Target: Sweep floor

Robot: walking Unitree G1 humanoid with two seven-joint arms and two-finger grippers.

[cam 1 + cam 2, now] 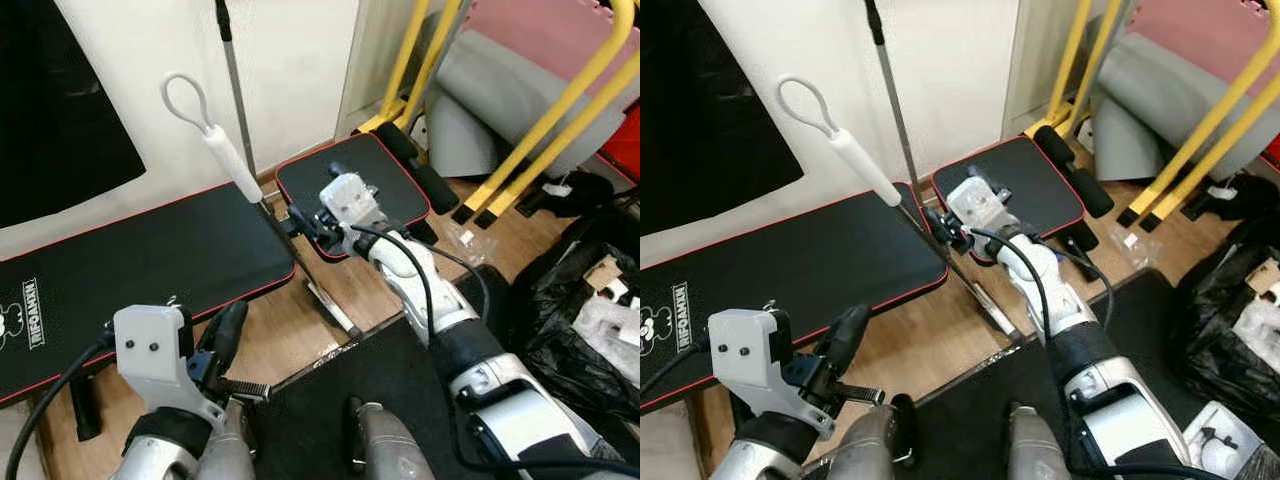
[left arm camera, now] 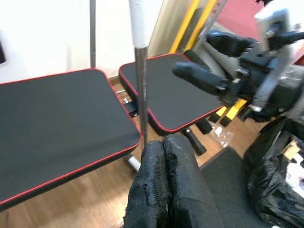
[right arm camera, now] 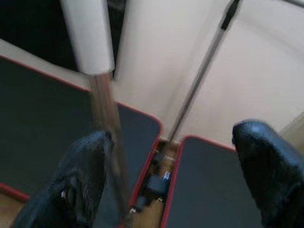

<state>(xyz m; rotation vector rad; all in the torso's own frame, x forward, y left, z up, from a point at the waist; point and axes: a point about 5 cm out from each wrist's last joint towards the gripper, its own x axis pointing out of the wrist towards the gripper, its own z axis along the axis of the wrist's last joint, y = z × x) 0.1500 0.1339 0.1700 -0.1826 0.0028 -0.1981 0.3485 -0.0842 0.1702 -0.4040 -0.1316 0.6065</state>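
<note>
Left gripper [image 1: 232, 330] low and near, over wood floor [image 1: 290, 330] just off the front edge of the long bench [image 1: 150, 260]. Jaws closed together, nothing between them; left wrist view shows the two fingers [image 2: 166, 185] pressed side by side.

Right gripper [image 3: 171, 180] reached forward to the gap between the long bench and the short bench pad [image 1: 350, 190]. Jaws wide open, holding nothing. Broom handle [image 1: 275, 220], thin metal shaft, slants up from the floor through that gap; in the right wrist view it runs just beside the inner face of one finger [image 3: 80, 175], touching or nearly, can't tell which. Other finger well apart from it.

Handle's white grip [image 1: 228, 160] with its hang loop [image 1: 186, 98] sits above and beyond the right gripper, leaning toward the wall [image 1: 290, 60]. A second thin pole [image 1: 236, 90] stands upright against the wall just beside it.

Room: tight. Benches box in both sides of the shaft; dark mat [image 1: 340, 400] under the robot. To the right, yellow frame tubes [image 1: 560, 110] and black plastic bags [image 1: 570, 330] crowd the floor. Open floor is a narrow strip in front of the long bench.
</note>
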